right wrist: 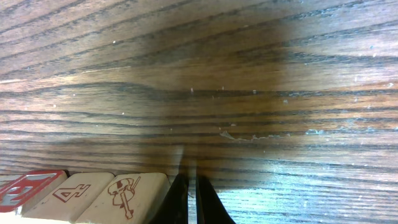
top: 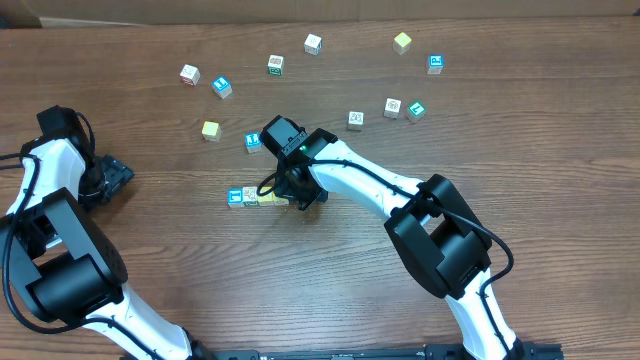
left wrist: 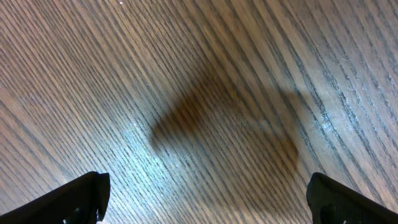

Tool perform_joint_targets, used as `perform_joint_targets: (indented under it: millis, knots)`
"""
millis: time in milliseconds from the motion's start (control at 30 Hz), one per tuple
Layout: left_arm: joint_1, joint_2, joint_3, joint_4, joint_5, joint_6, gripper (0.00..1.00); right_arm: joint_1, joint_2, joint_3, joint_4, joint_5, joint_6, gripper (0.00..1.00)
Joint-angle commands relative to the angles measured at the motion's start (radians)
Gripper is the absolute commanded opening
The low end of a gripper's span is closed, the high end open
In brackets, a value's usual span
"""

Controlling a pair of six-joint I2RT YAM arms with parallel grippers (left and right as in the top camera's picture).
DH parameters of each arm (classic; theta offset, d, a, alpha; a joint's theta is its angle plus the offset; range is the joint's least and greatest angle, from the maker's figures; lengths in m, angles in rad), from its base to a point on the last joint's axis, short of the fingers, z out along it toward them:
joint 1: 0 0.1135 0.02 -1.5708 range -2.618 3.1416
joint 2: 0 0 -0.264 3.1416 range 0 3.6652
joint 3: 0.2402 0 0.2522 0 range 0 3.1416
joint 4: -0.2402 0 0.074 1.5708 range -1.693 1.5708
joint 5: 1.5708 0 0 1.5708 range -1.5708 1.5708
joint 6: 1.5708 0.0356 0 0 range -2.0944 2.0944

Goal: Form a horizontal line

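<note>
- Far left, the left pincer (left wrist: 208, 198) hung released. Its fingers were spread wide over bare tabletop (left wrist: 186, 74), with nothing between them, and it was well apart from every cube.
- A little to the right, a loose yellow cube (top: 210, 130) and a loose blue cube (top: 253, 141) lay on the far side of the row, apart from it.
- Near the middle sat the row of cubes (top: 258, 197), running left to right. A blue-faced cube (top: 236, 197) stood at its left end, a white one came next, then pale yellow, and they sat close side by side. From above, the arm hid part of the row's right end.
- At that right end the right pincer (right wrist: 189, 200) was clenched tight on nothing, its tips down at the tabletop. It stood just beside the end cube (right wrist: 127, 196), the one printed with a violin; I could not tell whether it was touching.
- Further right lay more spare cubes (top: 392, 106), scattered and well apart from the row.
- To my eye this was the tidying step, with the closed tips used as a pusher to square up the last cube. The row looked nearly done.
- The next move called for either a gentle nudge along the row or a straight lift away. A sideways drag would likely knock the end cube out of line.
</note>
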Motion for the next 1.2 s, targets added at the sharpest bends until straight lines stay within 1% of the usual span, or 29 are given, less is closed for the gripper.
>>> perform_joint_targets:
  millis: [0, 633, 1167]
  knots:
    - [0.003, 0.003, -0.005, 0.001, -0.01, 0.001, 1.0, 0.008, -0.005, -0.016, 0.004, -0.002, 0.0, 0.04]
    - [0.003, 0.003, -0.005, 0.001, -0.01, 0.001, 0.99, 0.015, -0.005, -0.016, 0.028, -0.027, 0.005, 0.04]
    - [0.003, 0.003, -0.005, 0.001, -0.01, 0.001, 1.0, 0.018, -0.005, -0.016, 0.027, -0.013, 0.008, 0.04]
